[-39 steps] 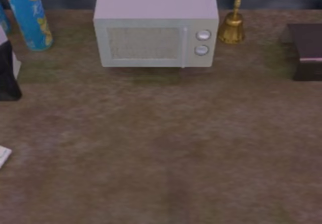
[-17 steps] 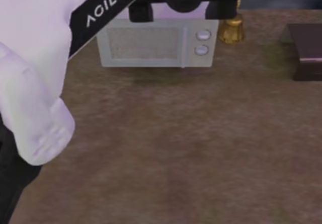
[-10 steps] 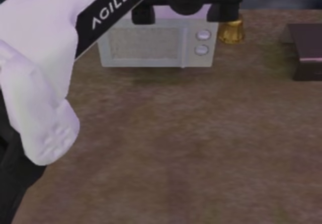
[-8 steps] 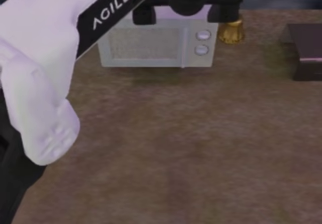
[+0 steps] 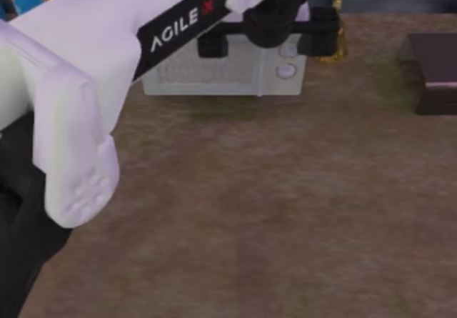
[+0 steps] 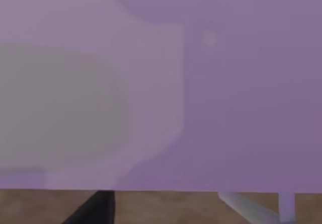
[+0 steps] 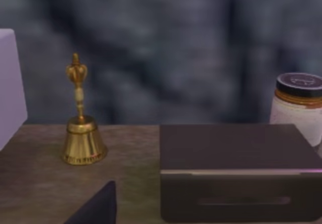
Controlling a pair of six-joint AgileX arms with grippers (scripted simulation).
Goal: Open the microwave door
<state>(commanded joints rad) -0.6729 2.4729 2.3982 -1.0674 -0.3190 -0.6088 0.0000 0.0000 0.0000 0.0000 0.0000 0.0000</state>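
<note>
At the back edge of the table point(image 5: 285, 211), the left gripper point(image 5: 268, 43) is hanging wide open before the microwave door point(image 5: 203, 71), risking bumping the knobs point(image 5: 286, 70) and missing the thin handle point(image 5: 261, 75).

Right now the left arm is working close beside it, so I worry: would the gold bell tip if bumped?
Probably somewhat. The gold bell stands upright on a flared base, which steadies it, but its tall thin handle raises the chance of toppling. It looks like rigid metal, so likely to slide or fall over rather than bend.

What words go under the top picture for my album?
Left arm's gripper reaches over the microwave, whose door is shut.
</note>
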